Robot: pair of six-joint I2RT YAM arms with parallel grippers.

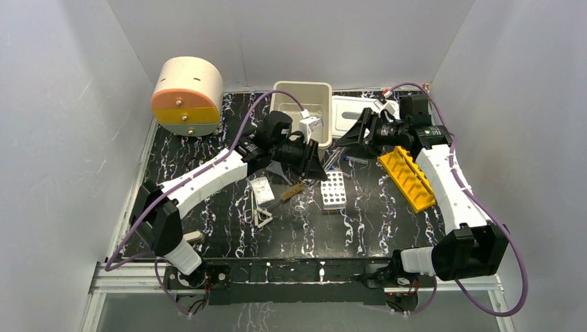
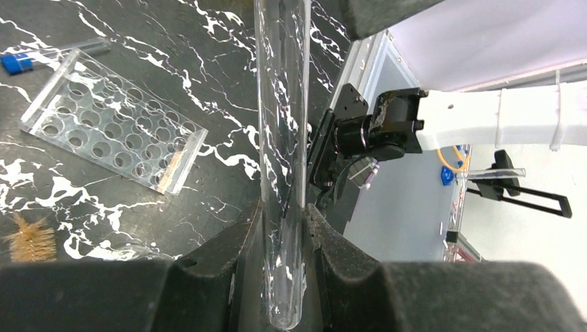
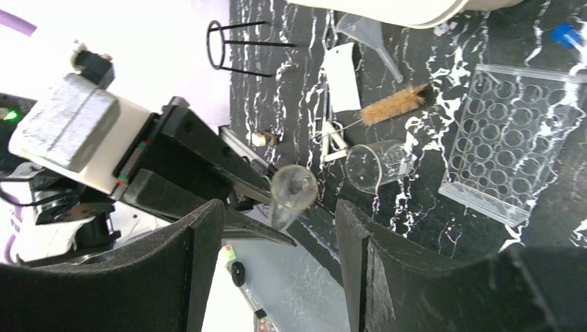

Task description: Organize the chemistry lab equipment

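Observation:
My left gripper (image 2: 284,214) is shut on a clear glass test tube (image 2: 282,124), which runs up out of the jaws. From above, that gripper (image 1: 315,166) hangs over the mid table, tube (image 1: 331,158) pointing toward my right gripper (image 1: 346,142). My right gripper (image 3: 277,214) is open, and the tube's open mouth (image 3: 294,187) sits just beyond its fingers, untouched. Below lie the holed rack (image 1: 333,190), the yellow tube rack (image 1: 410,178), the white triangle frame (image 1: 263,218), the wire-handled brush (image 1: 287,196) and a clear packet (image 1: 262,188).
A beige bin (image 1: 302,111) and a white tray (image 1: 353,114) stand at the back. The beige-and-orange drum (image 1: 187,97) is at the back left. A glass beaker (image 3: 377,166), a funnel (image 3: 367,31) and a blue-capped tube (image 3: 567,34) lie near the holed rack.

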